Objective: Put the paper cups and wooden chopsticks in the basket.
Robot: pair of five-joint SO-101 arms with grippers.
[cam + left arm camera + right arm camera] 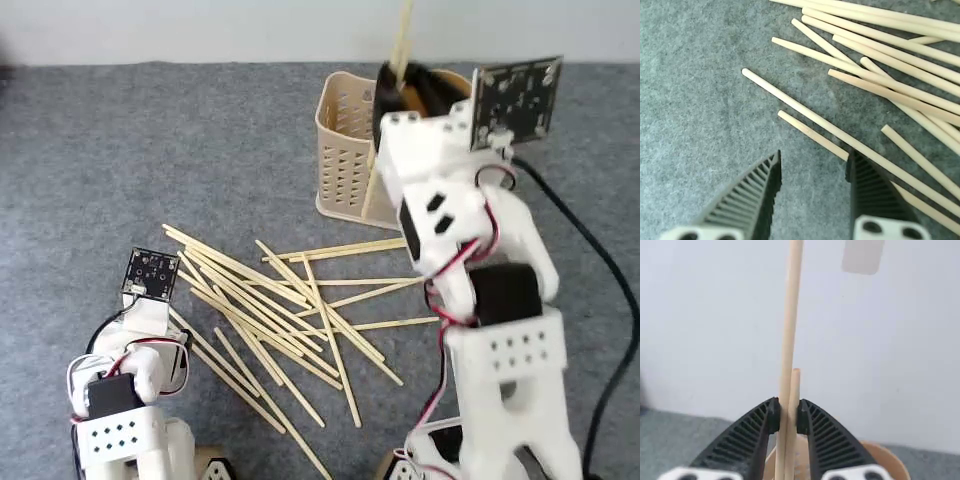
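Several wooden chopsticks (pixel 270 305) lie scattered on the grey felt between the two arms. A beige slotted basket (pixel 350 150) stands at the back. My right gripper (pixel 787 417) is shut on two chopsticks (pixel 789 340) held upright; in the high view they stick up (pixel 402 40) above the basket. My left gripper (pixel 812 165) stands open low over the felt, its fingers (pixel 765 185) either side of bare felt. The left arm (pixel 150 290) sits at the pile's left edge.
The right arm's white body (pixel 480 300) covers much of the table's right side and part of the basket. Bare grey felt lies left of the basket and behind the pile. A pale wall runs along the back.
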